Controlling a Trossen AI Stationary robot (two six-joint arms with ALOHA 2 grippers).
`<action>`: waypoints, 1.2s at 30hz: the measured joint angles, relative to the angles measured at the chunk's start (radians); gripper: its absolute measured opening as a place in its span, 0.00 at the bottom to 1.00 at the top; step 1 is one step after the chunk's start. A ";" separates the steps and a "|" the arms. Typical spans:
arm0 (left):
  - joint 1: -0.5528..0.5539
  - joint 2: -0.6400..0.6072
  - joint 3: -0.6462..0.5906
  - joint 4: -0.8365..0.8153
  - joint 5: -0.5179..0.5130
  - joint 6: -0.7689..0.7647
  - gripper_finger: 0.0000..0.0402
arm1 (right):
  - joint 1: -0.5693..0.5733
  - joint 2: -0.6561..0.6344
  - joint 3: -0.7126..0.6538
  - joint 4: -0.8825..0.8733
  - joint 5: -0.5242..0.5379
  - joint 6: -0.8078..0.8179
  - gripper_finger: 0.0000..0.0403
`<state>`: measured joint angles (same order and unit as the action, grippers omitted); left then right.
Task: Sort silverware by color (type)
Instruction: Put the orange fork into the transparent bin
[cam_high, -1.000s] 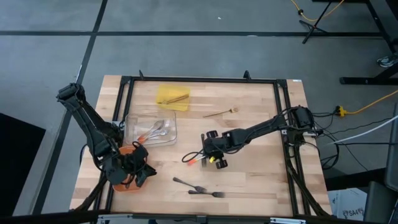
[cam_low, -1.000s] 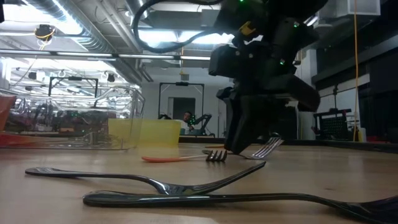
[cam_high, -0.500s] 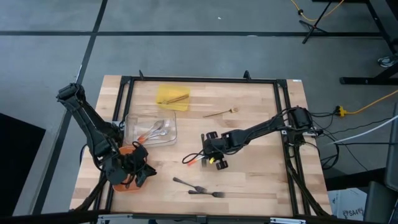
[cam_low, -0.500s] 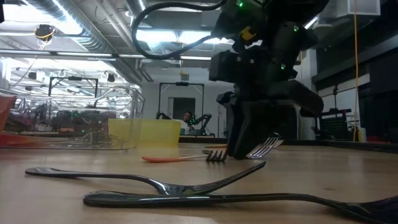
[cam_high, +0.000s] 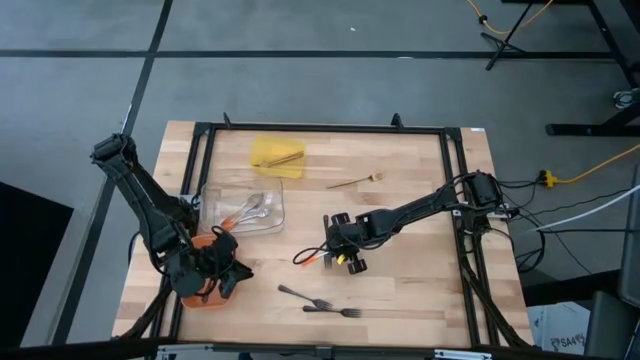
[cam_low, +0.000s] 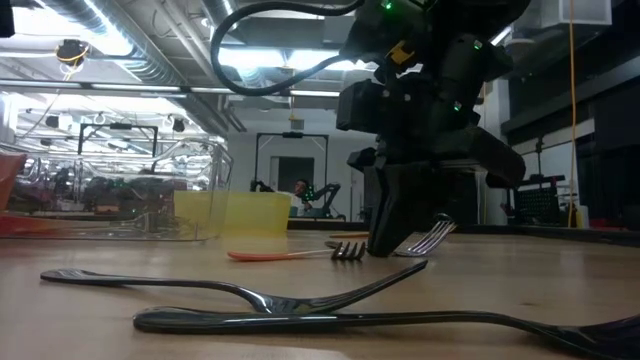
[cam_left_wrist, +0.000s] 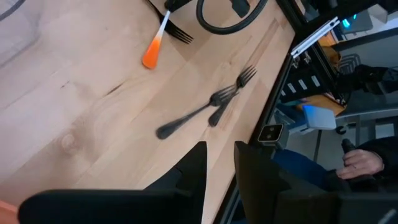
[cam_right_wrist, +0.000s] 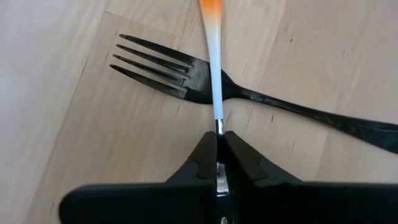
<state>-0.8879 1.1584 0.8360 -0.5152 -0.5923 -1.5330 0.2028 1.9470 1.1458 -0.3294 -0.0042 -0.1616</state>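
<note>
you're closing in on the pick now: the right gripper (cam_right_wrist: 217, 163) is sitting low at the middle of the wooden worktop (cam_high: 420, 290), fingers pressed together and pinching the slim silver utensil with the orange handle tip (cam_right_wrist: 214, 68). a second ago those fingers were standing apart around it; now they're clamped. that utensil is lying across a dark grey-black fork (cam_right_wrist: 249, 93), touching it, so you're going to want a straight lift, watching the fork isn't dragged along. then you're heading for the clear plastic tray (cam_high: 212, 196) near the worktop's left edge, where matching silver pieces are already lying. the left gripper (cam_left_wrist: 219, 163) is waiting over the orange tray (cam_high: 200, 298) at the near left corner, fingers spread, holding nothing. two more dark forks (cam_high: 318, 302) are lying crossed by the near edge, and a gold-coloured utensil (cam_high: 355, 181) is resting towards the far edge.
</note>
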 joint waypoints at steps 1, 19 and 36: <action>0.000 0.000 0.000 0.000 -0.001 0.000 0.19 | 0.000 0.001 0.000 0.000 0.000 0.000 0.02; 0.007 0.000 0.000 0.002 -0.028 0.000 0.19 | 0.000 -0.055 0.070 -0.037 0.081 -0.059 0.00; 0.176 0.000 0.000 0.002 -0.102 0.001 0.19 | 0.001 -0.058 0.276 -0.001 0.184 -0.377 0.00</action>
<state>-0.7119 1.1580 0.8360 -0.5137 -0.6945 -1.5322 0.2035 1.8893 1.4218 -0.3299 0.1799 -0.5383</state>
